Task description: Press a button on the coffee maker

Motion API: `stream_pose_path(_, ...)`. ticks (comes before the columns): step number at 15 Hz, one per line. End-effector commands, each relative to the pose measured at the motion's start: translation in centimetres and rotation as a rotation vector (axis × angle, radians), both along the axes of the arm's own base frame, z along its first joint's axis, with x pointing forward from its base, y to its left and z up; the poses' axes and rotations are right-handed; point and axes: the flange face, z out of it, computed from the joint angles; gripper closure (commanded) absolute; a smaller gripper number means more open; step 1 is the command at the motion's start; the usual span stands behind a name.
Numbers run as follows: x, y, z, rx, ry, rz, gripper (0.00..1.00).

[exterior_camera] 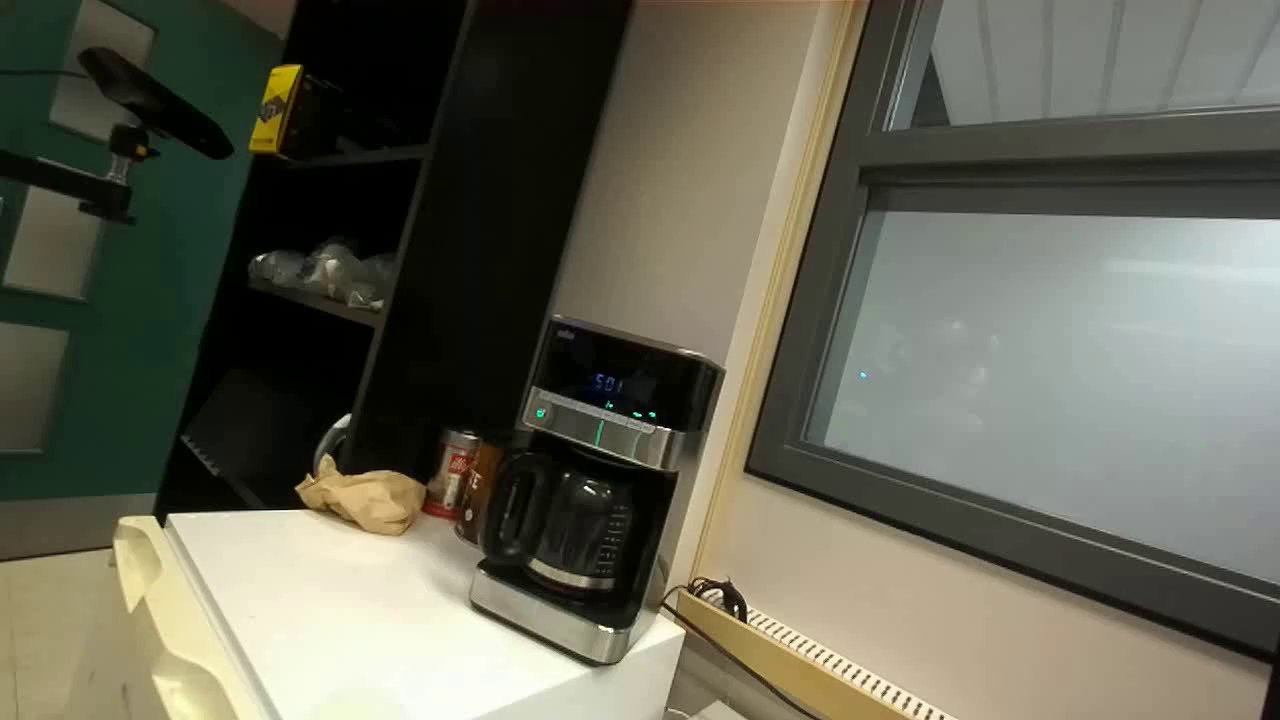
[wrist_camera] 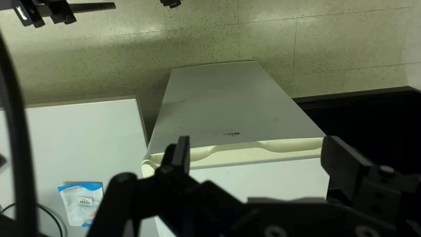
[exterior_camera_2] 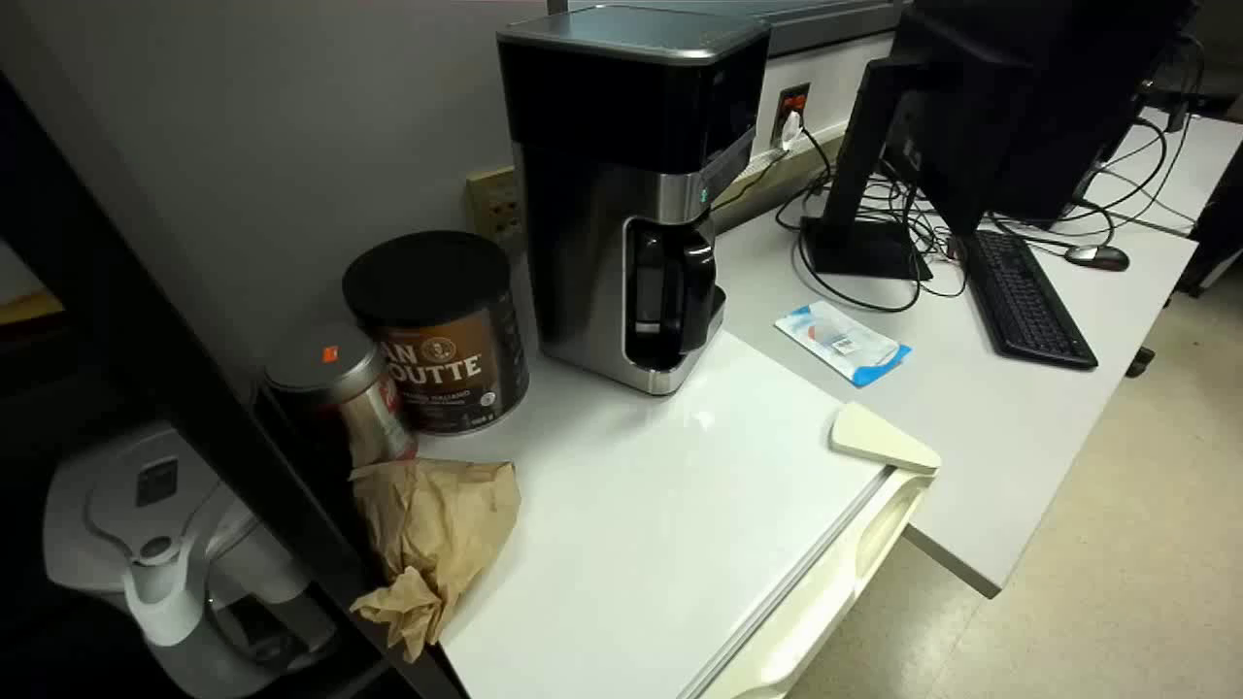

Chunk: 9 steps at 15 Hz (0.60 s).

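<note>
The coffee maker (exterior_camera: 690,395) is a boxy black-and-silver machine on a white mini-fridge top. In an exterior view its front shows a lit bluish display (exterior_camera: 608,383), a silver button strip (exterior_camera: 590,418) with green lights, and a dark glass carafe (exterior_camera: 585,525) seated below. It also shows from its side in an exterior view (exterior_camera_2: 583,214). It is out of the wrist view. My gripper (wrist_camera: 257,148) shows only in the wrist view; it is open and empty. It looks down over the front edge of the white fridge (wrist_camera: 227,105), apart from it.
A paper bag (exterior_camera_2: 437,544), a reddish can (exterior_camera_2: 340,388) and a brown coffee tin (exterior_camera_2: 442,359) stand beside the coffee maker. A black shelf (exterior_camera: 480,220) is behind them. A desk (exterior_camera_2: 971,427) with a monitor (exterior_camera_2: 971,107), cables and a plastic pouch (exterior_camera_2: 843,340) adjoins.
</note>
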Motion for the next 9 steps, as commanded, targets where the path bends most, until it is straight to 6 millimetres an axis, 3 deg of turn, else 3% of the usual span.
stream_pose_path(1, 0.01, -0.01, 0.06, 0.0, 0.001, 0.0, 0.0)
stream_pose_path(9, 0.58, -0.7, -0.01, -0.024, -0.002, 0.032, 0.0)
